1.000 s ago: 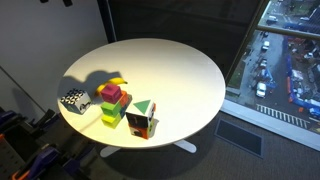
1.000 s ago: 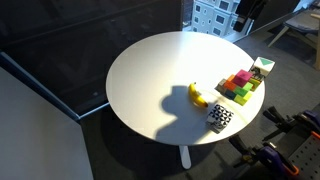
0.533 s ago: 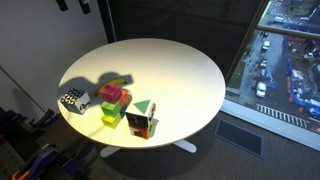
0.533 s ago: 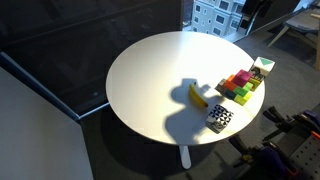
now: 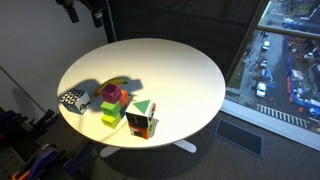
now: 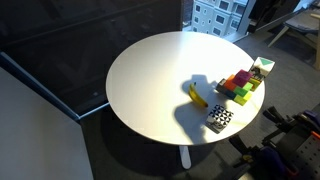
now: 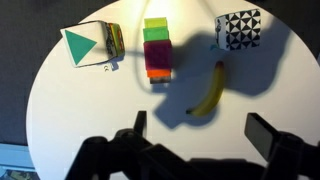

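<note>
My gripper is open and empty, high above the round white table. Its two dark fingers frame the table just below a yellow banana. A stack of coloured blocks lies beyond the banana. A black-and-white patterned cube and a box with a green triangle lie to either side. In both exterior views the banana lies in the arm's shadow beside the blocks. Part of the arm shows at the top edge.
The objects crowd one edge of the table. A floor-level window looks down on a street. Dark equipment with orange parts stands by the table's edge. A dark partition lies behind.
The arm's shadow has slid across the table over the banana and toward the blocks. More of the arm shows at the top edge of an exterior view.
</note>
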You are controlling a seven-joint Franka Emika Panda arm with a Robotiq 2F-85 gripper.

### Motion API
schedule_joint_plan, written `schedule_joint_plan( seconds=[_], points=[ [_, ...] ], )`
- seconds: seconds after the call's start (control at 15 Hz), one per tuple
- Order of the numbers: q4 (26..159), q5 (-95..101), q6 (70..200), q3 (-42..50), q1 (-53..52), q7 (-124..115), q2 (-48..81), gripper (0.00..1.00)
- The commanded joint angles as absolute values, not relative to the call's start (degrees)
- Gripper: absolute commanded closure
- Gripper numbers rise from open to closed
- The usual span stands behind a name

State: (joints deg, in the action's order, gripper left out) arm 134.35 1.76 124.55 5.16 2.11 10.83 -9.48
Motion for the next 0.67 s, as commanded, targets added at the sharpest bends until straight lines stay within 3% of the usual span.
schedule_joint_plan(
  seconds=[0.0, 0.6],
  points=[
    [132.97, 0.24, 125.83, 6.44, 2.72, 17.49, -6.19, 0.00],
    [133.51, -2.60, 132.26, 6.28, 3.48, 25.30, -0.20, 0.00]
  ],
)
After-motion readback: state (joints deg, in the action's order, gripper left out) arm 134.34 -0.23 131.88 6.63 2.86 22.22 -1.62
